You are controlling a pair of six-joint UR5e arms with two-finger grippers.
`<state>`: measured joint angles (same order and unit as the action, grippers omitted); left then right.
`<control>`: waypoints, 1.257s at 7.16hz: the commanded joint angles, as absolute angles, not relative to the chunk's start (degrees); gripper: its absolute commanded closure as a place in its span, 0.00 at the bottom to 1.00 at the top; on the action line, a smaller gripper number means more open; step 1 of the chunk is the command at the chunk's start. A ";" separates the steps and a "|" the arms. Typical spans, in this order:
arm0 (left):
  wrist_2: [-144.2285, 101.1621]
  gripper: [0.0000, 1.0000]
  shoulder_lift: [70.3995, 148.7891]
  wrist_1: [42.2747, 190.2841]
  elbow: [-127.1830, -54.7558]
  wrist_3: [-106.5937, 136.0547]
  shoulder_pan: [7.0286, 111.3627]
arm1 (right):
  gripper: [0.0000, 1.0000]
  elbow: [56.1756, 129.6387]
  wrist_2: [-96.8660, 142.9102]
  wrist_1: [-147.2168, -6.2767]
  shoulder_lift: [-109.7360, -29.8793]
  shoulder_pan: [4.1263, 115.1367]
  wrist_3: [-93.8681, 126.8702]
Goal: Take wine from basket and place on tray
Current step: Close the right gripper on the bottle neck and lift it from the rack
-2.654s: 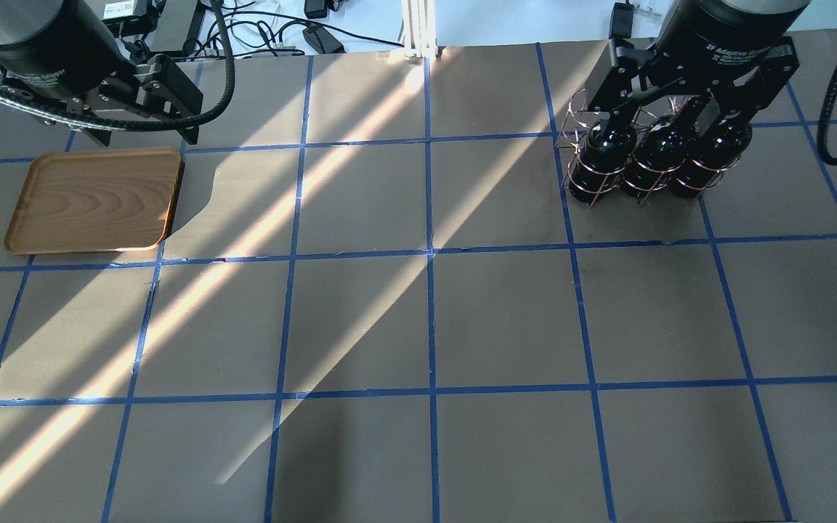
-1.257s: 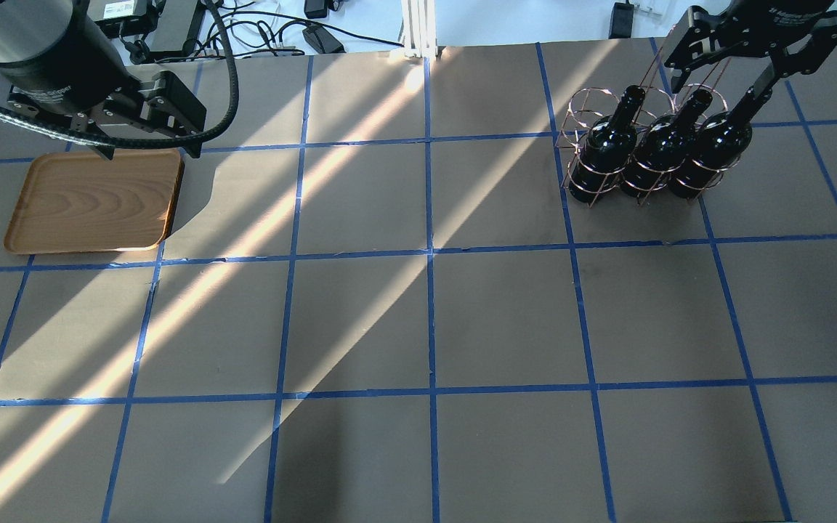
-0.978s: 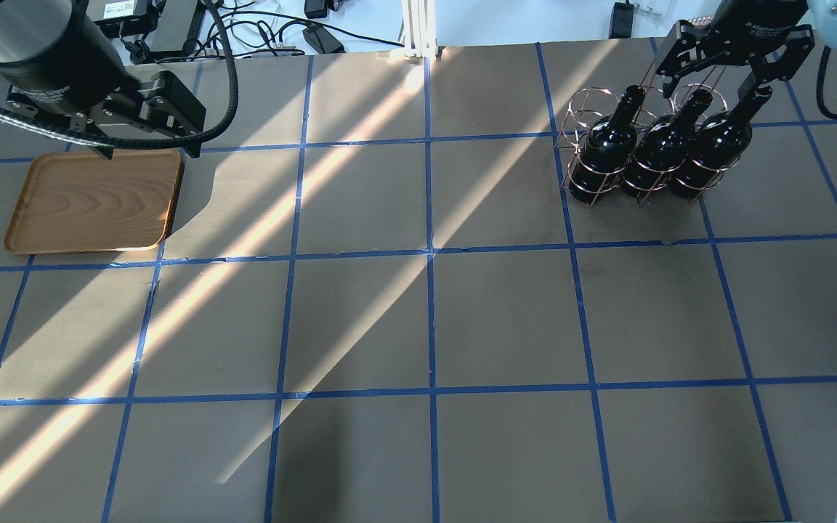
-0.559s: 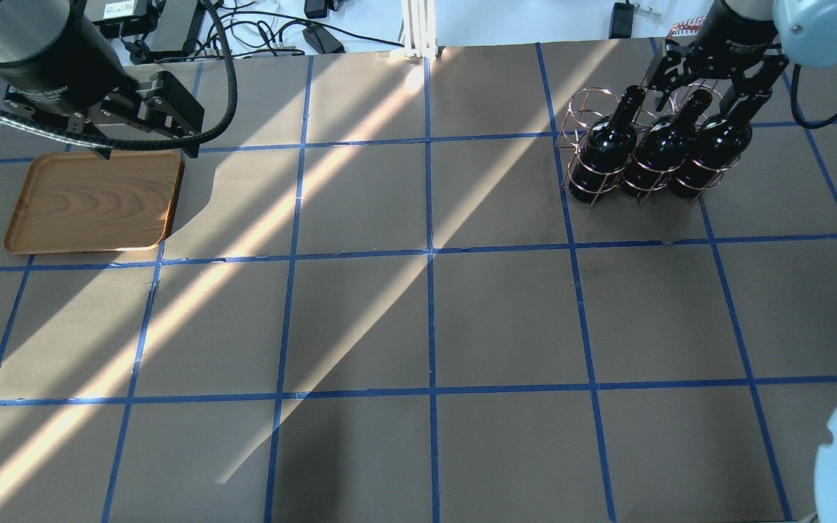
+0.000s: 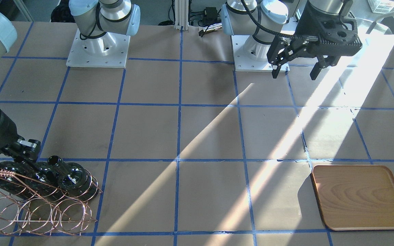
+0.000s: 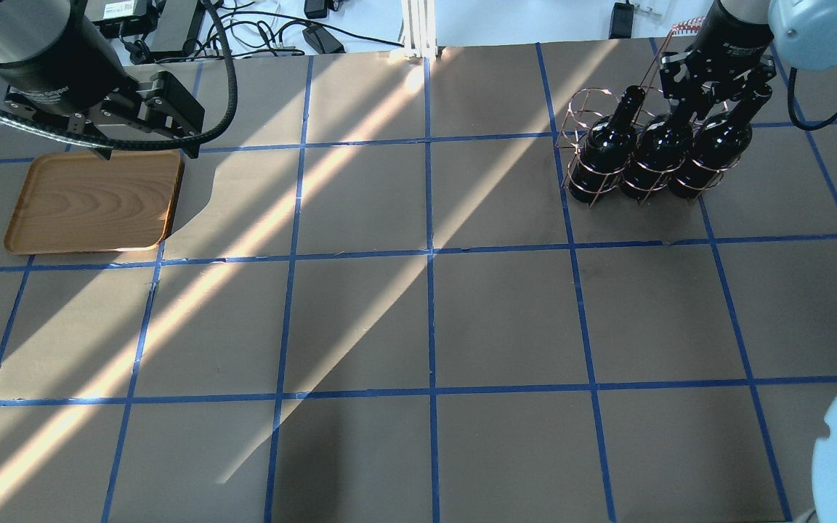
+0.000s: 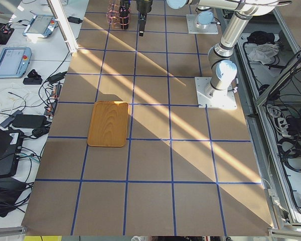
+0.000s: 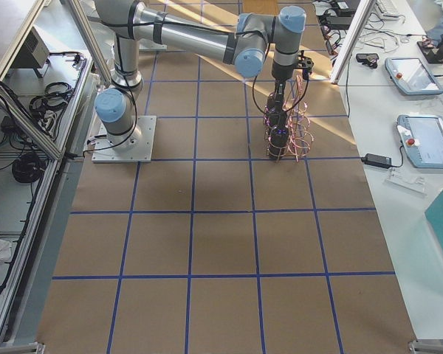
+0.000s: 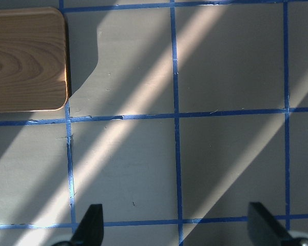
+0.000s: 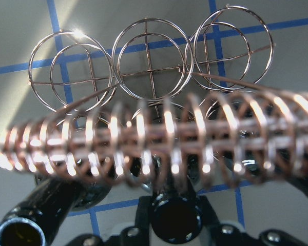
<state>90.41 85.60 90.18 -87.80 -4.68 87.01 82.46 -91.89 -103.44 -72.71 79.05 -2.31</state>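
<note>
Overhead exterior view puts the basket (image 5: 43, 208) near the far right corner of the surface (image 6: 426, 327), with the wine (image 6: 662, 156) standing in its middle ring between two neighbouring bottles (image 6: 604, 156) (image 6: 713, 149). The right gripper (image 6: 693, 109) is down on that middle neck; in its wrist view the fingers (image 10: 143, 218) sit tight against both sides just under the mouth, so we judge the wine clamped. The left gripper (image 5: 294, 72) hangs with fingers spread and holding nothing, by the far edge of the tray (image 6: 91, 200) at the far left corner.

We judge the lift comes next. We want to draw the wine straight up along its own axis, slowly, so the body leaves the ring without dragging the light wire frame; the coiled handle (image 10: 164, 138) crosses close by the mouth, so we steer clear of it. Glossy glass may slip in the grip, so we avoid jerks.
</note>
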 commanded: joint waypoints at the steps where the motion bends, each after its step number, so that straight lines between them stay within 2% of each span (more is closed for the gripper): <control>1: 90.44 0.00 85.61 90.18 -87.80 -4.75 87.01 | 1.00 79.65 -93.42 -102.40 -74.17 78.93 -2.29; 3: 90.53 0.00 85.61 90.18 -87.80 -4.92 87.01 | 1.00 75.08 -92.90 -95.05 -79.16 78.84 -2.29; 5: 90.53 0.00 85.60 90.18 -87.80 -5.01 87.01 | 1.00 73.66 -93.08 -89.76 -83.74 78.84 -2.55; 7: 90.18 0.00 85.61 90.18 -87.80 -5.01 87.01 | 1.00 74.78 -92.99 -83.44 -87.44 79.27 -2.11; 9: 90.09 0.00 85.61 90.18 -87.80 -4.92 87.01 | 1.00 80.04 -91.42 -81.39 -89.28 81.46 -1.41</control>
